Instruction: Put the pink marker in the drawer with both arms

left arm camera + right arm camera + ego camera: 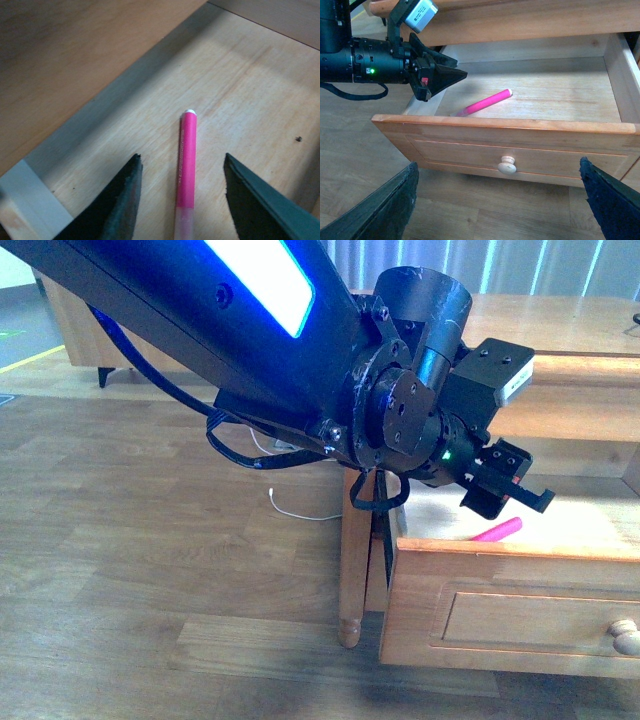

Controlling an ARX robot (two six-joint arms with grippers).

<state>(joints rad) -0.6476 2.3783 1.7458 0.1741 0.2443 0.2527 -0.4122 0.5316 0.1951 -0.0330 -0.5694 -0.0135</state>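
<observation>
Left tool hangs over the open drawer near its left side, jaws spread wide and holding nothing. In the left wrist view the pink marker lies flat on the drawer's pale wooden floor, showing between the two black fingers but touching neither. Seen from the right wrist, the marker lies slantwise, its paler cap end towards the front wall and partly hidden behind the rim. The right tool is also wide open and empty, out in front of the drawer's face, with the round knob showing between its fingers, apart from both. The placing itself looks done; what seems left is to clear the left arm and shut the drawer. The chief danger is the order of those moves: if the right arm pushes while the left tool hangs above the opening, the tool could be caught between the drawer and the dresser's frame above it. A push that lands off the knob could skew the drawer on its runners. The marker, being round, may well roll under a sharp shove, though the walls should keep it inside.
</observation>
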